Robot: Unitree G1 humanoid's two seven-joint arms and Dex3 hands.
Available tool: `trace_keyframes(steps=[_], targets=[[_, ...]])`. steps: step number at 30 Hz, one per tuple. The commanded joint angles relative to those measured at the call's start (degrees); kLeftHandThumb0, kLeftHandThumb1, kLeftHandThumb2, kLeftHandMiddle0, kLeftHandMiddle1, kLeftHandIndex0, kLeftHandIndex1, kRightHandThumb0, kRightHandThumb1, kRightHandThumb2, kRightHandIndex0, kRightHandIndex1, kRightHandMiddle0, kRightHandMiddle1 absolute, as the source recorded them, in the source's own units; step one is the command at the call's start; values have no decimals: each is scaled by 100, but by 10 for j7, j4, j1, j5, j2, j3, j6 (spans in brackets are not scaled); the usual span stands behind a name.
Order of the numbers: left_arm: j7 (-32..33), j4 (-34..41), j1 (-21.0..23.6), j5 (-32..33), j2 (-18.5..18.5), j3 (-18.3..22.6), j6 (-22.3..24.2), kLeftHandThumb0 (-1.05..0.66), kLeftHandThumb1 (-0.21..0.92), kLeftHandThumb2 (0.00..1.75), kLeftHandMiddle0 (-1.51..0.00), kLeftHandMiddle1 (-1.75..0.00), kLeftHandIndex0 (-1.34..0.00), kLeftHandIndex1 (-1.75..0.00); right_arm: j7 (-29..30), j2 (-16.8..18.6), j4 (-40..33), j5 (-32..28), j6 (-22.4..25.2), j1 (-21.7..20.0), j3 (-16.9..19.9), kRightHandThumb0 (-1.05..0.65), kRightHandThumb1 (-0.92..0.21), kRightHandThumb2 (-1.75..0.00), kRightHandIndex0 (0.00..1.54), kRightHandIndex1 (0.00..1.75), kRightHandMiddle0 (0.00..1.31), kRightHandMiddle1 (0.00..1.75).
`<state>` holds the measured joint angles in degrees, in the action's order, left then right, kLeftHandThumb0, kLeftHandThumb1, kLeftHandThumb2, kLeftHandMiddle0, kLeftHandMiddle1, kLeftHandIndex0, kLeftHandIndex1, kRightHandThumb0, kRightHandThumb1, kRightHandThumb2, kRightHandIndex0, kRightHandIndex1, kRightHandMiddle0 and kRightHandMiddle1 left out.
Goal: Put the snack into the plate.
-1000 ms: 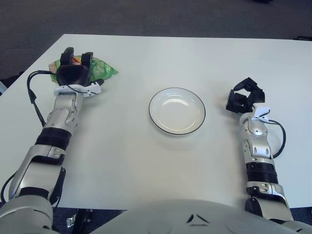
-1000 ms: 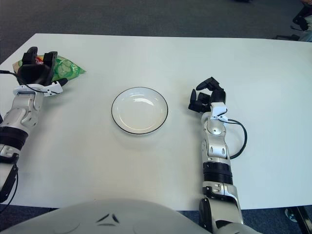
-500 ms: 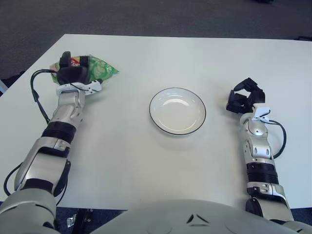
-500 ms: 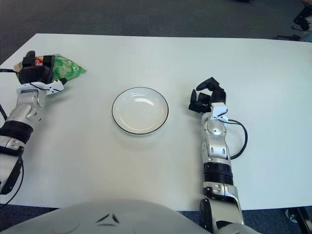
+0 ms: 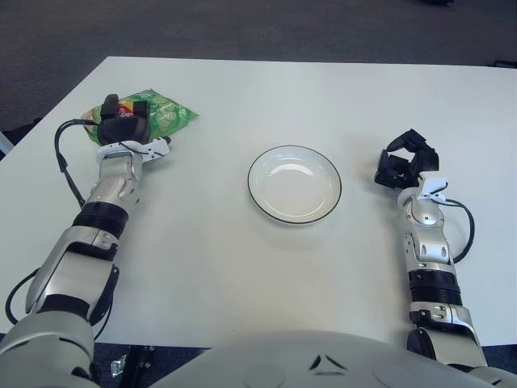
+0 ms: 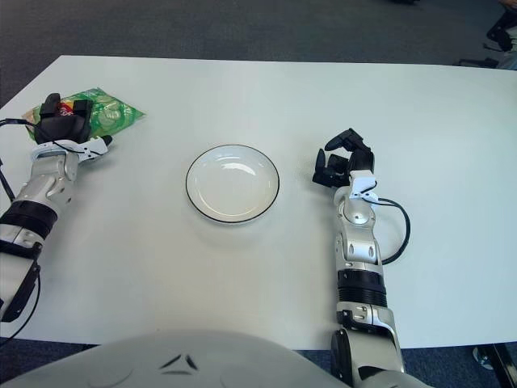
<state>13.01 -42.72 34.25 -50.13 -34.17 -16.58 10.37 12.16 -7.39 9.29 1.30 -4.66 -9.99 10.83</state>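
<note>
Far to the left of the plate [image 5: 294,183], near the table's [image 5: 242,267] left edge: the left hand [image 5: 123,123], dark fingers [image 5: 111,106] open above the near end of the snack [image 5: 160,114], not gripping it. Under and beyond that hand, a green bag with a patch of red and yellow print showing between the fingers, lying flat on the white top; most of it sticking out on the side of the hand nearer the plate and a little farther back. Long axis running roughly across the table, left to right, with the free end aimed toward the plate's side and tapering to a corner; the other end showing a little past the hand's left side. Well apart from the plate, with bare table between. At the centre, the plate itself: round, white, thin dark rim, nothing in it. To the right of the plate, near but not touching it: the right hand [image 5: 405,162], fingers bent inward and holding nothing, forearm running back toward the body with a dark cable [image 5: 460,230] looping beside the wrist. Impossible to say whether that hand touches the table.
</note>
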Motion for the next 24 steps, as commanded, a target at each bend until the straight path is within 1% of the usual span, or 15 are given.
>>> trace_keyframes(steps=[1,7,13,18,21,24], targets=[[13,-22,17,6,0,-8,-5,-105,92,97,-2,-4,0,-56,2,25,28,1,6,67,-4,-52,-23,-143,133,175,69,175],[51,-49,27,7,4,-15,-4,-105,92,96,-4,-6,0,-60,4,26,23,1,13,68,-4,-52,-22,-143,133,175,69,175],[97,-70,37,4,14,-21,17,-104,92,94,-3,-6,0,-60,3,26,21,1,15,68,-5,-52,-22,-143,133,175,69,175],[134,-79,44,6,33,-19,61,-103,92,91,-2,-6,0,-57,3,26,24,2,10,68,-5,-52,-22,-143,133,175,69,175],[136,-72,45,9,41,-19,83,-103,92,91,-2,-6,0,-57,2,24,26,3,6,68,-6,-52,-22,-143,133,175,69,175],[131,-62,42,14,43,-19,91,-103,92,91,-3,-7,0,-57,1,23,26,3,5,68,-6,-52,-22,-144,134,175,69,175]])
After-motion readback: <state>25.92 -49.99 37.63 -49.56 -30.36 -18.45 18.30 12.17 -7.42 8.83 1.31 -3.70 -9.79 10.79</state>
